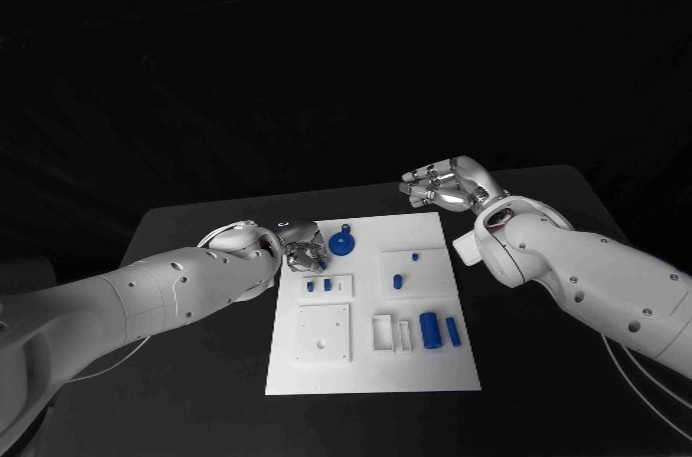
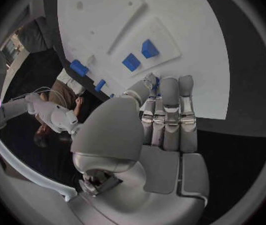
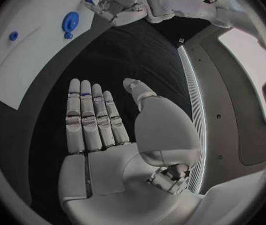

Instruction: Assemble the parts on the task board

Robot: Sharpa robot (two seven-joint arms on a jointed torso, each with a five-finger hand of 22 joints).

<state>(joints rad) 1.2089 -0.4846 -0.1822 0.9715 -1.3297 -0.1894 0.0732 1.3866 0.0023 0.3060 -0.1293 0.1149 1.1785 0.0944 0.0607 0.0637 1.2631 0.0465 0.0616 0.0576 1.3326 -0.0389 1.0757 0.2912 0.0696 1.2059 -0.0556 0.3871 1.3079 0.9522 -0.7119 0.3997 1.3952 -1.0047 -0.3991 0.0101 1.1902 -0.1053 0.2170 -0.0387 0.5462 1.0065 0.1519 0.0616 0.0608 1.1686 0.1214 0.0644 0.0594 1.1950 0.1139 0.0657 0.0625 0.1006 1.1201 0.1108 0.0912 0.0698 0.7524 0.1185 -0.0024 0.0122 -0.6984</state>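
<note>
The white task board (image 1: 372, 362) lies mid-table. On it are a round blue part (image 1: 342, 242), two small blue blocks (image 1: 319, 285), a short blue piece (image 1: 398, 277) and two blue cylinders (image 1: 438, 328). My left hand (image 1: 299, 250) is down at the board's far left corner, just left of the round part. Its fingers (image 2: 169, 102) are closed on a small blue part near the board's edge (image 2: 189, 60), past the blocks (image 2: 139, 55). My right hand (image 1: 450, 186) is part open and empty over black table beyond the board's far right corner, with its fingers (image 3: 89, 117) bent at the knuckles.
A raised white square plate (image 1: 323, 333) and a small white frame (image 1: 382, 332) sit on the near half of the board. The right wrist view shows the round part (image 3: 69, 22) and my left hand (image 3: 117, 7) across the board (image 3: 20, 60). Black table (image 1: 188, 407) surrounds the board.
</note>
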